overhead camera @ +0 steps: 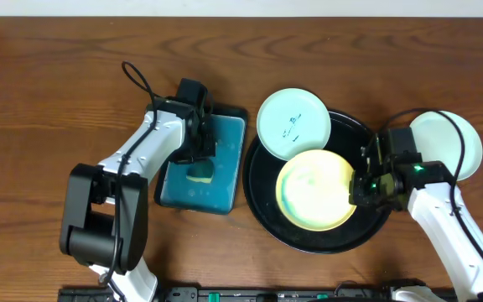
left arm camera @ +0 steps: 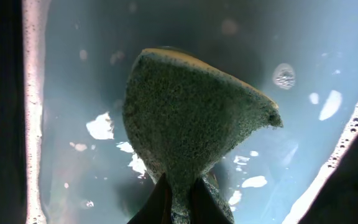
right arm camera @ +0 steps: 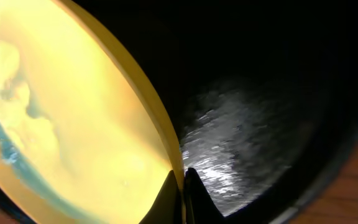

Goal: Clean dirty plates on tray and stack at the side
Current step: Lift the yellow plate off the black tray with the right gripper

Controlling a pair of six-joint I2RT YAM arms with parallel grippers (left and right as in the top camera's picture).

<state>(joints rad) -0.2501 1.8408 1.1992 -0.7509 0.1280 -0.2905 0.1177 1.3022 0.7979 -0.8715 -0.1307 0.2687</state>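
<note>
The yellow plate [overhead camera: 315,190] is held up over the round black tray [overhead camera: 262,201], smeared with blue-green liquid. My right gripper [overhead camera: 360,186] is shut on its right rim; the wrist view shows the fingers [right arm camera: 183,186] pinching the plate's edge [right arm camera: 73,118] over the tray [right arm camera: 278,93]. A mint-blue plate with ink scribbles [overhead camera: 293,123] leans on the tray's back left rim. Another mint-blue plate [overhead camera: 459,143] lies on the table to the right. My left gripper [overhead camera: 198,149] is shut on a green-and-yellow sponge [left arm camera: 191,118], held over the teal tray's water; the wrist view shows its fingers [left arm camera: 178,198].
The rectangular teal tray [overhead camera: 225,180] of soapy water [left arm camera: 291,50] stands left of the black tray, with foam along its edges. Bare wooden table lies behind and at the far left. A dark rail runs along the front edge.
</note>
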